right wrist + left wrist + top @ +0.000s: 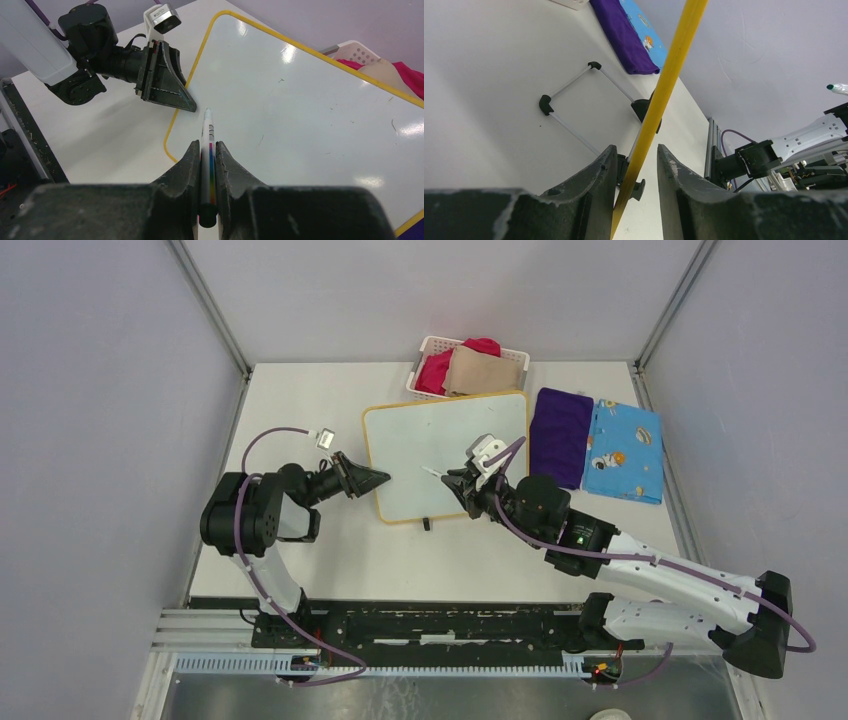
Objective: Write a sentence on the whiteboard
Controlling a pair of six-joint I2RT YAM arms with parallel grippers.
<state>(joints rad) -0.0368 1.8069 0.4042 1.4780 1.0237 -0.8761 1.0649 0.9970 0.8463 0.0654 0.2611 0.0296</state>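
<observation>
Left end effector [380, 478]: it was released, one finger on each side of the whiteboard's [430, 440] yellow left edge, likely to keep the board from sliding.
Whiteboard: it sat in the middle of the desk [300, 400], with no sentence on it yet.
Right end effector [206, 145]: it was clenched on a marker [207, 131], tip aimed at the board, ready to write.
Basket [428, 343]: just behind the board, it held a red cloth [436, 370] and a tan cloth [482, 368].
Right side: a purple cloth [560, 435] and a blue cloth [624, 450] lay flat, out of the way.
</observation>
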